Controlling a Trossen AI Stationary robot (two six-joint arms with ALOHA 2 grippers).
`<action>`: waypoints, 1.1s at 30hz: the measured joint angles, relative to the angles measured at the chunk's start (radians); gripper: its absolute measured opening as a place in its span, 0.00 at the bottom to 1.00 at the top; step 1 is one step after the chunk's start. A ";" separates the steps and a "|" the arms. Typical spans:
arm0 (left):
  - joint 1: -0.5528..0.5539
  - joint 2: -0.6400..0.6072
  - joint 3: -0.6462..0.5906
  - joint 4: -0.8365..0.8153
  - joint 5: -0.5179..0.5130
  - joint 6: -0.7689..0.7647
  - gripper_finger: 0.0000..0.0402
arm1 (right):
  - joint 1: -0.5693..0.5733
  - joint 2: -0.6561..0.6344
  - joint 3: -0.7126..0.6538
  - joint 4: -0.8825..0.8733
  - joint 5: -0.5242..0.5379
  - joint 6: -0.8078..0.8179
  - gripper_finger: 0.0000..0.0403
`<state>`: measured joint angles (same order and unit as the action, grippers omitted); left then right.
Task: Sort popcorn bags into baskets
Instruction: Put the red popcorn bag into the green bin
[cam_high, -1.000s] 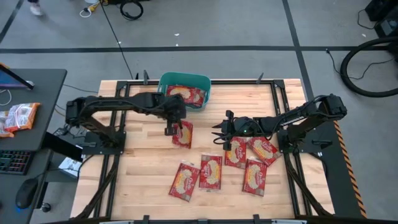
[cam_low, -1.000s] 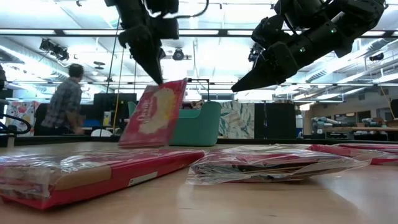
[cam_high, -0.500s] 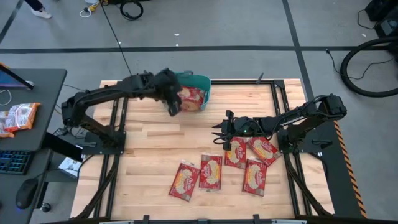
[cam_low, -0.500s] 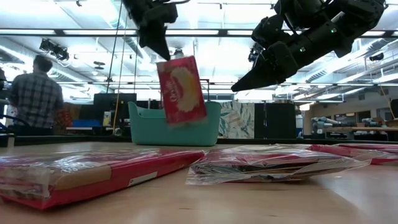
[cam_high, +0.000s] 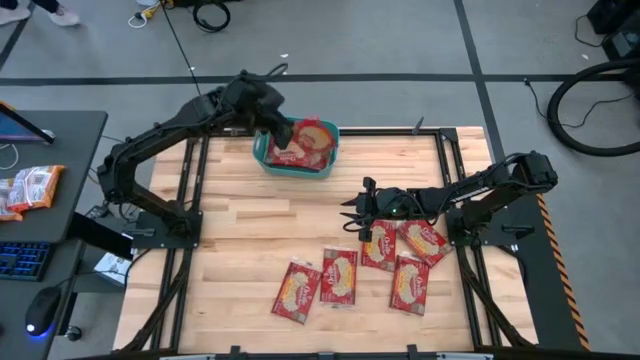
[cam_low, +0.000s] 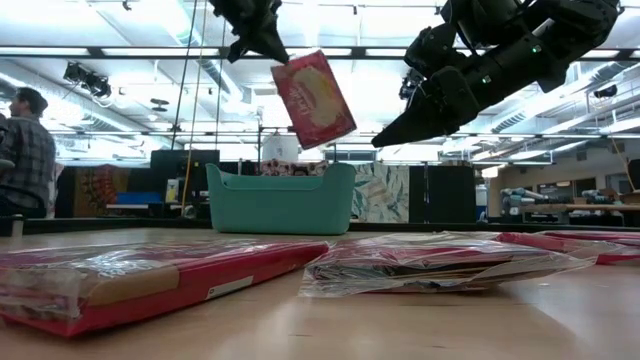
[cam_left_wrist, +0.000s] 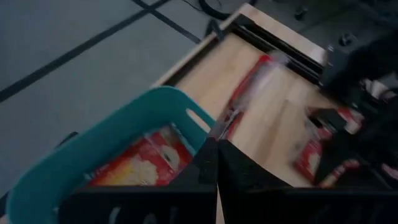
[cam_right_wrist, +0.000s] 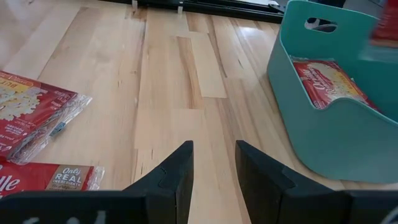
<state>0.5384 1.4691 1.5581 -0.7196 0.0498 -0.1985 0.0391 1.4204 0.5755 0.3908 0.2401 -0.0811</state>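
- One teal basket (cam_high: 296, 163) at the counter's (cam_high: 240, 230) far edge holds a red popcorn bag (cam_right_wrist: 328, 82).
- Left gripper (cam_low: 262, 42), jaws closed on another bag (cam_low: 314, 99), hangs over it.
- Right gripper (cam_high: 352, 214) hovers, jaws apart, empty, beside five bags (cam_high: 340, 275).
- Wrapper reads "Only Real" (cam_right_wrist: 64, 177); smaller print is illegible.

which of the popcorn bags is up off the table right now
The popcorn bag pinched in the shut left gripper, hanging tilted above the teal basket. The other loose bags lie flat on the table near the right gripper; another already lies in the basket.
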 joint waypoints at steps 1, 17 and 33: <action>0.012 0.007 0.000 0.010 0.000 -0.001 0.00 | 0.000 0.000 0.000 0.000 0.000 0.000 0.31; 0.068 0.216 -0.002 0.114 0.132 -0.131 0.01 | 0.000 0.000 0.000 0.000 0.000 0.000 0.31; 0.056 0.291 -0.028 0.201 0.143 -0.123 0.00 | 0.000 0.000 0.000 0.000 -0.004 0.000 0.31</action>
<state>0.5945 1.7602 1.5303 -0.5182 0.1928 -0.3217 0.0391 1.4204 0.5755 0.3904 0.2366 -0.0814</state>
